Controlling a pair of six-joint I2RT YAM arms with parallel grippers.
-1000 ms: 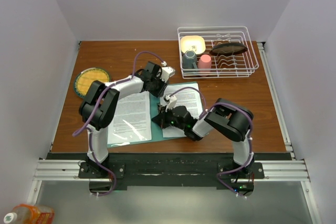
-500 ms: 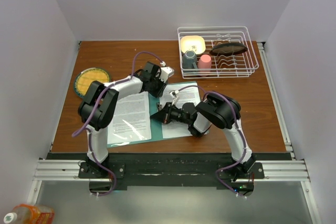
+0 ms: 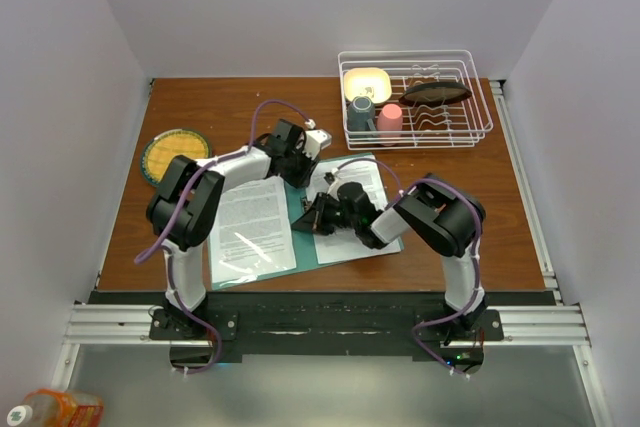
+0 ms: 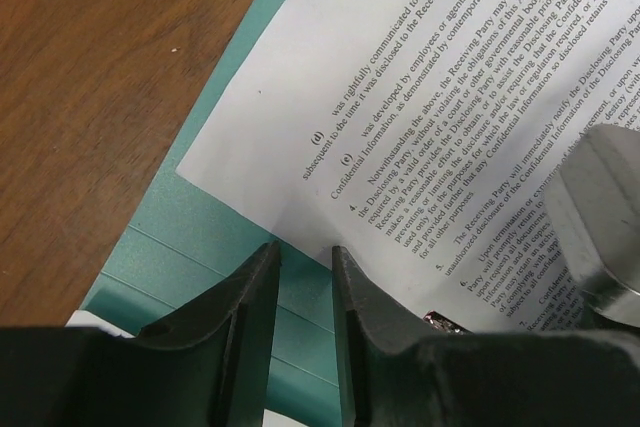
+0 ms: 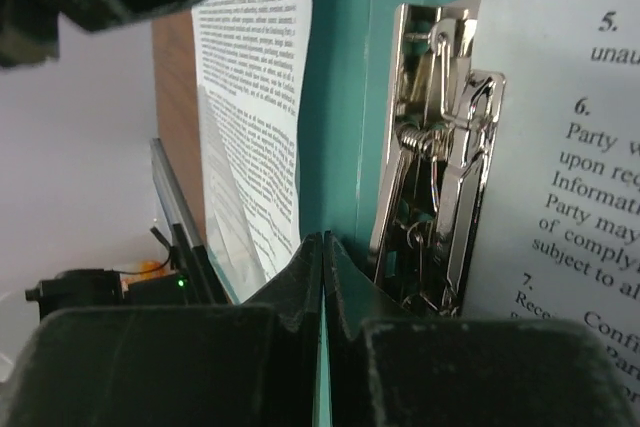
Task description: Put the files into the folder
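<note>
Right wrist: R jaws clenched on teal card folder [image 5: 340,67] by chrome clip [image 5: 440,147]; L jaws parted, empty, beside printed files [image 4: 450,97].

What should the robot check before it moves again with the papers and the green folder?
1. Folder open flat on the table: ok.
2. Both sheets lie on it, left sheet and right sheet: ok.
3. Left tool open, nothing in it: ok.
4. Right tool shut beside the clip: ok.
5. Right tool holding anything: cannot tell.
6. Clip open to take the sheets: cannot tell.
</note>
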